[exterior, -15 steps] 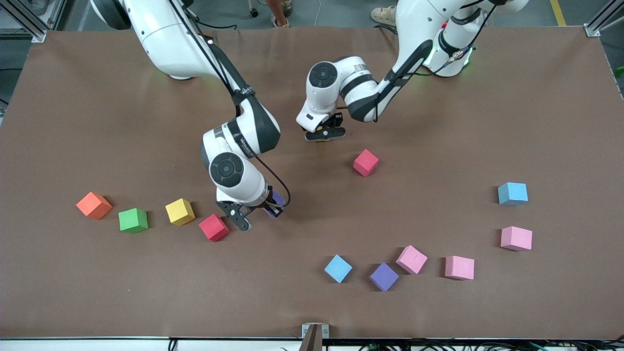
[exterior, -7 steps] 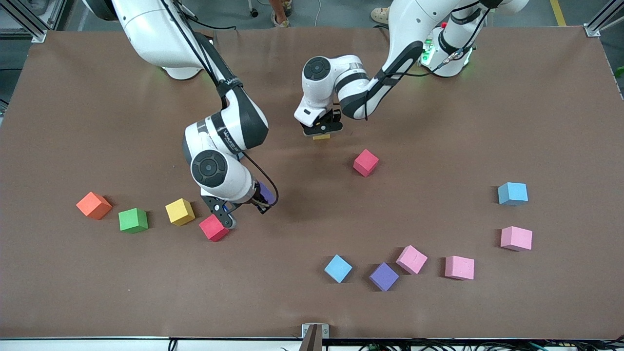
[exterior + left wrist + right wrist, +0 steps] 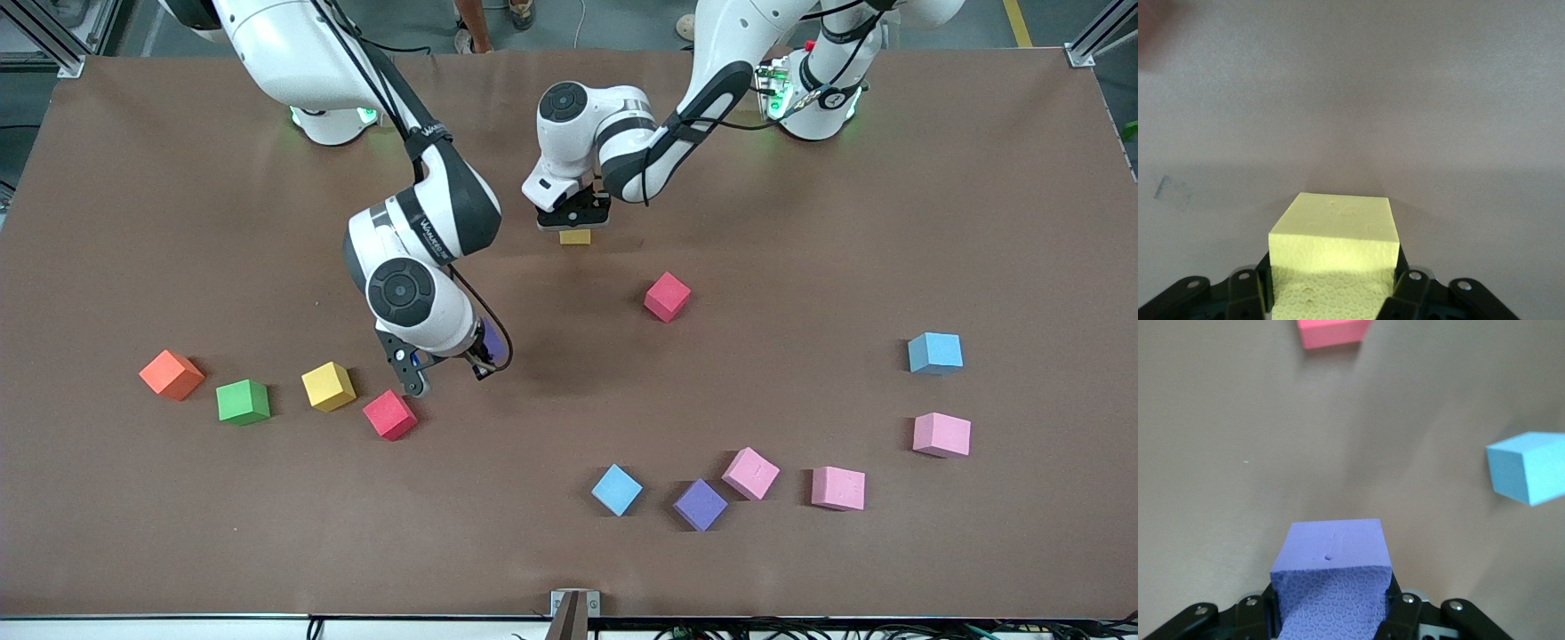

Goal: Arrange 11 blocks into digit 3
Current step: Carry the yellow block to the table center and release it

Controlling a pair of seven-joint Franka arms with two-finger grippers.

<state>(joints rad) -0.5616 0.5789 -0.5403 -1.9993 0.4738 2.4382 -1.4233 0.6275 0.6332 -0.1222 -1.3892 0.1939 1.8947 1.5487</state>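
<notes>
My left gripper (image 3: 574,219) is shut on a yellow block (image 3: 575,236) and holds it over the table's middle, toward the robots' bases; the left wrist view shows the same yellow block (image 3: 1335,243) between the left gripper's (image 3: 1335,297) fingers. My right gripper (image 3: 449,357) is shut on a purple block (image 3: 493,345), which fills the jaws of the right gripper (image 3: 1331,617) as a purple cube (image 3: 1331,570). It hangs above bare table beside a red block (image 3: 389,414). The other blocks lie singly. The digit 3 is out of view.
Toward the right arm's end stand an orange cube (image 3: 171,374), green (image 3: 243,401) and yellow (image 3: 328,386) blocks. Another red block (image 3: 667,296) sits mid-table. Nearer the camera lie light blue (image 3: 616,489), purple (image 3: 700,504) and pink (image 3: 750,473) blocks; several more stand toward the left arm's end.
Both arms drew back toward their bases with their blocks held. The right gripper left the red block's side. The yellow block now shows under the left gripper.
</notes>
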